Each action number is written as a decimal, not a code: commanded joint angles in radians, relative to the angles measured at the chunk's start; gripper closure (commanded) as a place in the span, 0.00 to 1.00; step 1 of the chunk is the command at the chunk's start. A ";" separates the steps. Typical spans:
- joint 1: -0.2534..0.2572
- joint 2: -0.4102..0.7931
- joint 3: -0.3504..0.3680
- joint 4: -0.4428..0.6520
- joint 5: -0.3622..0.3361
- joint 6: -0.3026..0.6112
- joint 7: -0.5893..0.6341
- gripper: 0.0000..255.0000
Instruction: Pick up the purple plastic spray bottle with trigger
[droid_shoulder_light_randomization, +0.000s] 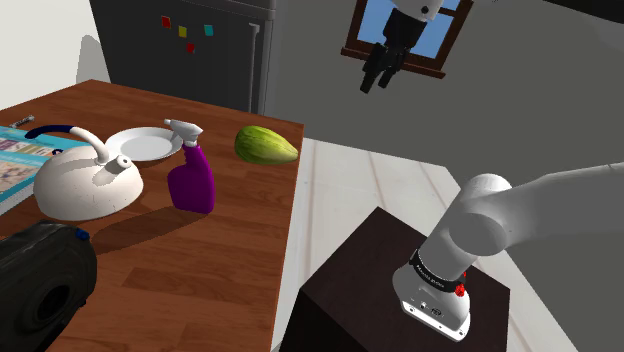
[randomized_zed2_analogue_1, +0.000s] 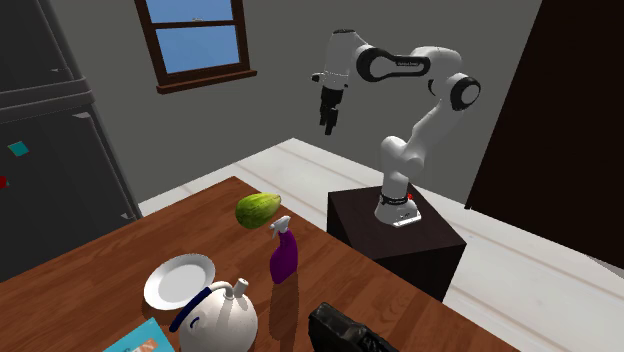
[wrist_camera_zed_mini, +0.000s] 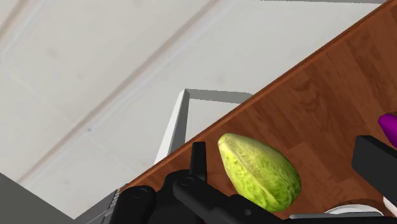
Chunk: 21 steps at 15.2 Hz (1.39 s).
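Height sets my claw (droid_shoulder_light_randomization: 376, 80), fingers spread wide and empty, clear of the clutter, I judge, while the purple spray bottle (droid_shoulder_light_randomization: 192, 180) stands upright on the wooden table (droid_shoulder_light_randomization: 200, 275) far below, just beside the white kettle (droid_shoulder_light_randomization: 85, 188) and near the green fruit (droid_shoulder_light_randomization: 265, 146).

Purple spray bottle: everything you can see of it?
The spray bottle has a glossy purple body, plastic by its look, and a white trigger head. It stands upright on the brown wooden table, between a white kettle and a green fruit, a white plate close by. Only the table touches it; the open hand hangs high up, well clear.
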<state>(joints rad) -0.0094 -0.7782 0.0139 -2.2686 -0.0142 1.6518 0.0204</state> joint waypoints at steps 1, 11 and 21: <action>0.000 0.000 0.000 0.000 0.000 0.000 0.000 0.00; 0.078 0.274 0.118 0.121 0.045 0.150 0.028 0.00; 0.139 0.573 0.238 0.327 0.023 0.237 0.068 0.00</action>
<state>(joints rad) 0.1242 -0.2351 0.2416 -1.9632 0.0137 1.8811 0.0861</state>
